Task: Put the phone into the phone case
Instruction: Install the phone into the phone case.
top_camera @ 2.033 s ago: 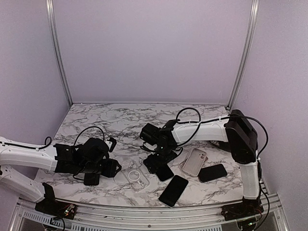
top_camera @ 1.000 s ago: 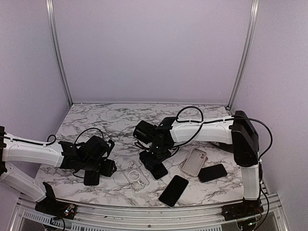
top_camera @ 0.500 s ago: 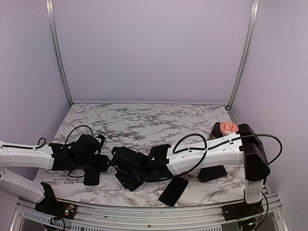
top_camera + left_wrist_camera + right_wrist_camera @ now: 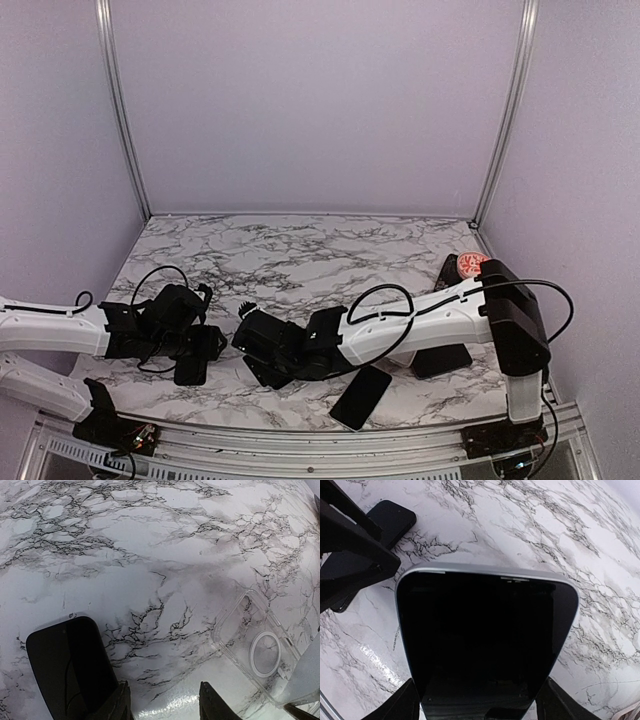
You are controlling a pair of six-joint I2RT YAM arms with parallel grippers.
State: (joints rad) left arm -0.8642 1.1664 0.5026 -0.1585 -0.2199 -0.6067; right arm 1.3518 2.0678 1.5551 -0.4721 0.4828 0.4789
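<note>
One marble table (image 4: 300,250) carries everything. Across its near half the right arm (image 4: 430,320) reaches far over to the left, while the left arm (image 4: 50,330) lies low along the left edge.

The right gripper (image 4: 479,705) is clamped on the phone (image 4: 485,640), a finger pressing each long edge. The phone's black screen with a silvery rim faces the wrist camera, and it is held clear of the marble.

The left gripper (image 4: 167,705) has its jaws apart with only bare marble between them. A second phone (image 4: 70,670) lies flat just beside one finger.

A third phone (image 4: 360,396) lies face up near the front edge, and a fourth phone (image 4: 445,360) sits partly under the right arm.

The clear case (image 4: 255,652) lies flat and empty beside the left gripper, marble showing through its white ring. From above, the right gripper hides it.

A small round pink item (image 4: 473,264) sits by the far right edge, too small to identify.
</note>
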